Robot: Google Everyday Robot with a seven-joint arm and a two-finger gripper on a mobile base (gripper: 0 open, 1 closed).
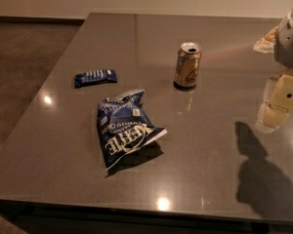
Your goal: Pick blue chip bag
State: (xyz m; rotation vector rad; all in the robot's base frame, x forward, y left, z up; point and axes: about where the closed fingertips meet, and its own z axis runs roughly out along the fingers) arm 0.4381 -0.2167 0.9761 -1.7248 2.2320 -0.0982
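The blue chip bag (125,128) is a large navy foil bag with white block lettering. It lies flat on the grey table (63,145), left of centre and near the front. My gripper (277,108) hangs at the right edge of the view, above the table and far to the right of the bag. It casts a dark shadow on the table below it.
A gold can (187,65) stands upright behind and to the right of the bag. A small flat blue packet (94,77) lies behind and to the left of the bag. The table's front edge runs along the bottom of the view. The floor lies to the left.
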